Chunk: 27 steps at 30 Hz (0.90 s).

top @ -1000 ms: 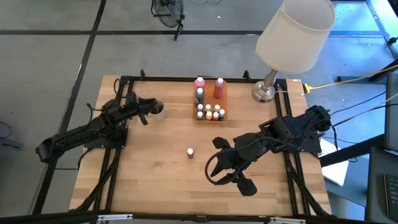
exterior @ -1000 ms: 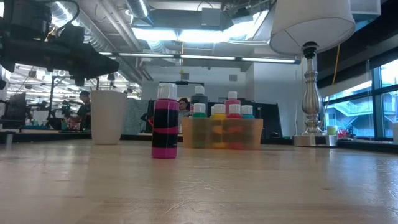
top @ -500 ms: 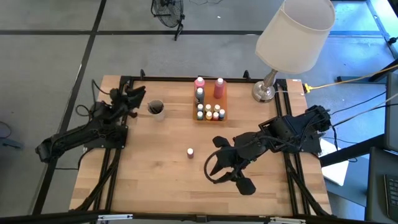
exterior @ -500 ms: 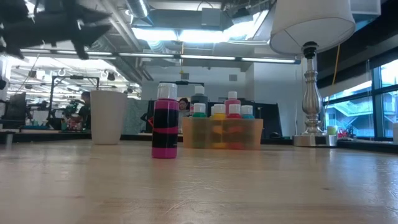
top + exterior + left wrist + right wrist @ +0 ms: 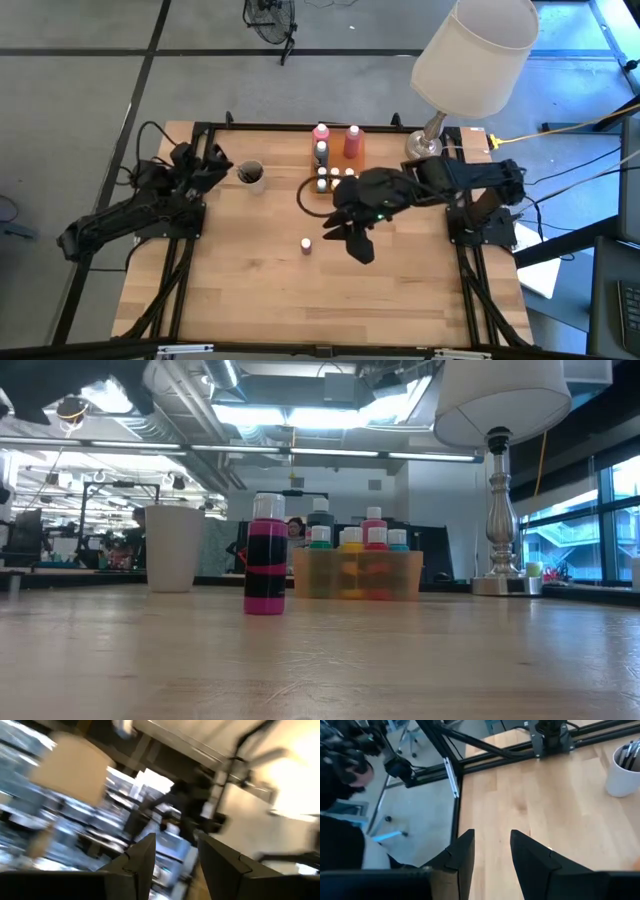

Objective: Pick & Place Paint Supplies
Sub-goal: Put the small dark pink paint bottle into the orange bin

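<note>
A small pink bottle with a white cap (image 5: 306, 244) (image 5: 265, 555) stands upright on its base alone in the middle of the table. A clear tray (image 5: 336, 170) (image 5: 357, 573) at the far middle holds several small bottles and taller ones. A white cup (image 5: 250, 175) (image 5: 622, 770) with dark brushes stands at the far left. My right gripper (image 5: 335, 232) (image 5: 491, 832) hovers open over the table's middle, just right of the lone bottle, with nothing between its fingers. My left gripper (image 5: 213, 158) (image 5: 175, 837) is open, raised left of the cup, pointing up into the room.
A big lamp with a white shade (image 5: 470, 50) stands on its metal base (image 5: 424, 148) at the far right corner. Black frame rails (image 5: 200, 130) run along the table's edges. Bare wood lies toward the near edge.
My right arm has swung from the near right toward the table's middle and far side, and now stands beside the lone bottle. My left gripper has risen from above the cup, drawn back toward the left edge and tipped upward. Bottles, cup and tray have stayed put.
</note>
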Available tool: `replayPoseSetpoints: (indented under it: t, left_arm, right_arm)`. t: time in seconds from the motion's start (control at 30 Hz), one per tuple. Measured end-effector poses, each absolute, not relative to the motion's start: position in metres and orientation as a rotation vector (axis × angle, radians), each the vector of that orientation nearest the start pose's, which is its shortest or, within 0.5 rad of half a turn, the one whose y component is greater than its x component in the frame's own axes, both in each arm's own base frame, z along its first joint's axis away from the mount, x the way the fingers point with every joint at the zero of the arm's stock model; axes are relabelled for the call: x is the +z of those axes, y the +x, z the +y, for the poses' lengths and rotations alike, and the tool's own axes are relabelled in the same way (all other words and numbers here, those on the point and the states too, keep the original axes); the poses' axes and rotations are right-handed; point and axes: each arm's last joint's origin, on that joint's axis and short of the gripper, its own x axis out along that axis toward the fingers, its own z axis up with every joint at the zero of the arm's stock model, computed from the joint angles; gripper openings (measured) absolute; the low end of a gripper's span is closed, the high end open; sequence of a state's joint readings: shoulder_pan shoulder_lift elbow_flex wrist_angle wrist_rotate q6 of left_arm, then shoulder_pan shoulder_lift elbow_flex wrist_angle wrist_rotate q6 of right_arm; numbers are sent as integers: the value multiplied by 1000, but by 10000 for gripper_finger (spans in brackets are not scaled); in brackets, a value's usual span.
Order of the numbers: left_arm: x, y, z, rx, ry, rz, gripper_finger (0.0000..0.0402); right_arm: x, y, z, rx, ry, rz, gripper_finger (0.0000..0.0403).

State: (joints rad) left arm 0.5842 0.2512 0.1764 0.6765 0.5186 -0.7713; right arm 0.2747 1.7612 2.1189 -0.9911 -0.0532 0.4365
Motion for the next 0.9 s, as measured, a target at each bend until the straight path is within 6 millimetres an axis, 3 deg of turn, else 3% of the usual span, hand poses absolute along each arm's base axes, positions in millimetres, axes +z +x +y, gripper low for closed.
replayPoseSetpoints:
  t: [0.27, 0.47, 0.7, 0.9]
  left_arm:
    - [266, 85, 23, -406, -622, -386, 143]
    - [269, 90, 8, -408, -634, -478, 143]
    - [273, 93, -13, -403, -637, -576, 143]
    - [305, 96, -32, -390, -557, -632, 143]
  right_arm:
    - [425, 358, 78, 146, 345, 821, 157]
    - [403, 367, 71, 105, 315, 951, 218]
    - [392, 373, 79, 133, 259, 994, 292]
    - [381, 379, 88, 147, 225, 1026, 307]
